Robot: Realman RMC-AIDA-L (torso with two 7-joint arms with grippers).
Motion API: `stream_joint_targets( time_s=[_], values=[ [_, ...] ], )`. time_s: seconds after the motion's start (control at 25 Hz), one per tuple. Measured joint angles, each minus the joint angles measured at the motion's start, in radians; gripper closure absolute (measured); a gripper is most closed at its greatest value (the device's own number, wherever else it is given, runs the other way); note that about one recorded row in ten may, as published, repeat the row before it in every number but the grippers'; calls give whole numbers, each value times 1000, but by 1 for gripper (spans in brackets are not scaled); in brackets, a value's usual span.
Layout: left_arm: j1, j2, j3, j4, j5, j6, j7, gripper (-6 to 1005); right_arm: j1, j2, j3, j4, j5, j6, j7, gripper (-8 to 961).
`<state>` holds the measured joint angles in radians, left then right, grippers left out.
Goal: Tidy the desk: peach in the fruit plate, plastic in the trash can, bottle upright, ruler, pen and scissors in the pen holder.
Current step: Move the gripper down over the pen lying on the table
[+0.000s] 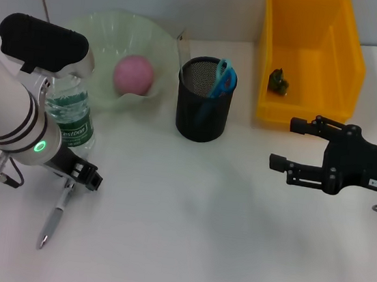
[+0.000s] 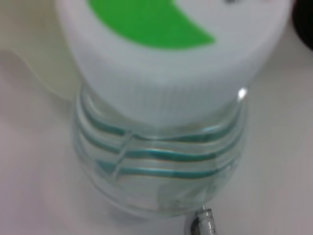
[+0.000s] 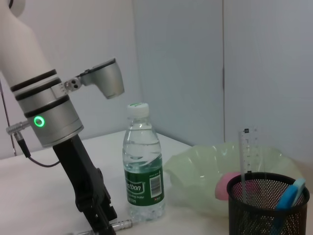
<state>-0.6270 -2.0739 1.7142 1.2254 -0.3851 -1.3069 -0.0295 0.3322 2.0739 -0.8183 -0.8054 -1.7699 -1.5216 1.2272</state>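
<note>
1. My left gripper (image 1: 74,176) is down on the pen (image 1: 54,217) near the desk's (image 1: 190,237) front-left corner, just in front of the upright bottle (image 1: 70,114). I cannot tell whether its fingers have closed on the barrel.
2. The pen looks light, stiff, slim and smooth, so I judge it likely to roll or pivot. I would take it mid-barrel, squarely across.
3. The pen holder (image 1: 204,100) stands mid-desk, with the scissors (image 1: 221,78) and ruler (image 1: 183,49) already inside. It is light mesh and may tip.
4. My right gripper (image 1: 290,144) hovers spread and empty, by the trash can (image 1: 309,56).
</note>
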Motion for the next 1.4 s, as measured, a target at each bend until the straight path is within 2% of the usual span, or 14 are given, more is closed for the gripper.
stream_joint_targets(
  time_s=[0.24,0.32,0.72,1.4],
  values=[
    [-5,0,-4,0,0,-6,5,374,2,0,1,1,-3,1,0,121],
    [-6,0,-5,0,0,-9,5,497,2,0,1,1,-3,1,0,121],
    [-35,-3,-7,-47,-12,-12,26,494,4,0,1,2,-6,2,1,121],
    [-44,-3,-19,-64,-25,-10,46,498,9,1,1,3,-18,10,2,122]
  ],
)
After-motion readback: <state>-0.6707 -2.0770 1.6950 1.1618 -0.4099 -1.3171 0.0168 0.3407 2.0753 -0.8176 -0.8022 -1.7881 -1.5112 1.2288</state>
